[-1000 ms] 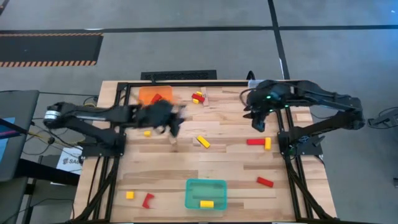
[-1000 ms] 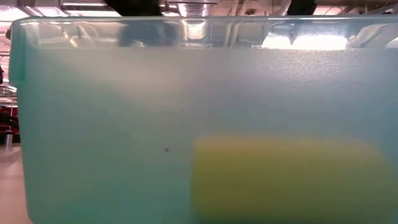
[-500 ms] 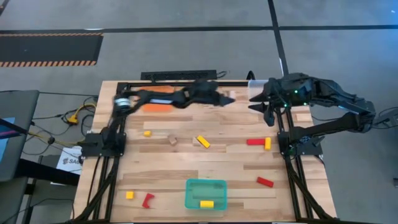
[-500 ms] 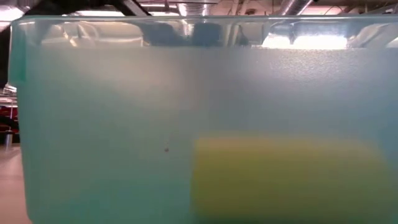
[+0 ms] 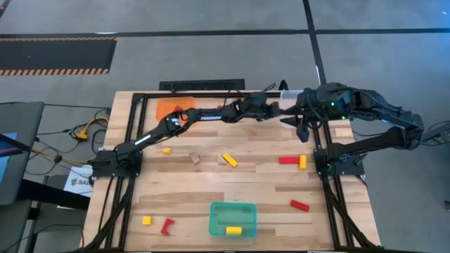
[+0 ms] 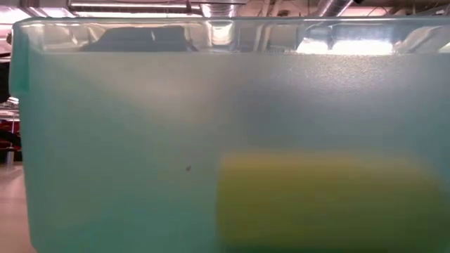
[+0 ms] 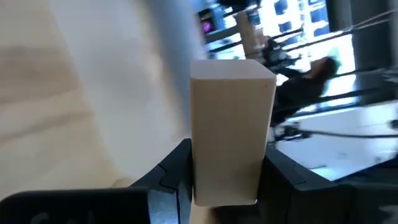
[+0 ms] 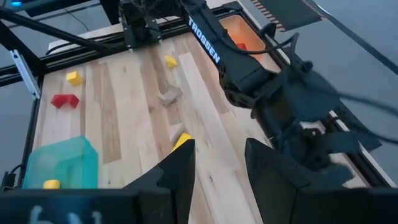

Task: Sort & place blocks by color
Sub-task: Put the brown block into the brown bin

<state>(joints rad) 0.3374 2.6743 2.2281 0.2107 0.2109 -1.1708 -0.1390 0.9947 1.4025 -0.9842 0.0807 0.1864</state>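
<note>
My left arm reaches along the table's far edge to the right, and my left gripper (image 5: 271, 110) is shut on a pale wood block (image 7: 230, 124). My right gripper (image 5: 301, 126) hangs open and empty close beside it, over the far right of the table; in its wrist view (image 8: 217, 168) nothing is between the fingers. Loose blocks lie flat on the table: some yellow (image 5: 230, 160), some pale wood (image 5: 195, 159), some red (image 5: 300, 205). A yellow block (image 5: 233, 230) lies in the teal tray (image 5: 219, 211). My left gripper pinches the pale wood block between its two fingers (image 7: 174, 177) by two opposite long sides, at its lower part (image 7: 224, 186). The block stands up out of the fingers lengthwise, its free end (image 7: 233, 68) beyond the tips, lifted clear of the table.
An orange tray (image 5: 169, 107) stands at the far left, partly under my left arm. A yellow block (image 5: 147, 220) and a red one (image 5: 166, 226) lie near the front left. The teal tray's wall (image 6: 126, 140) fills the low view.
My left gripper has swung from the table's middle left up to the far edge and then along it toward the right, ending next to my right gripper. My right gripper has drawn back a little toward the far right, then kept still.
</note>
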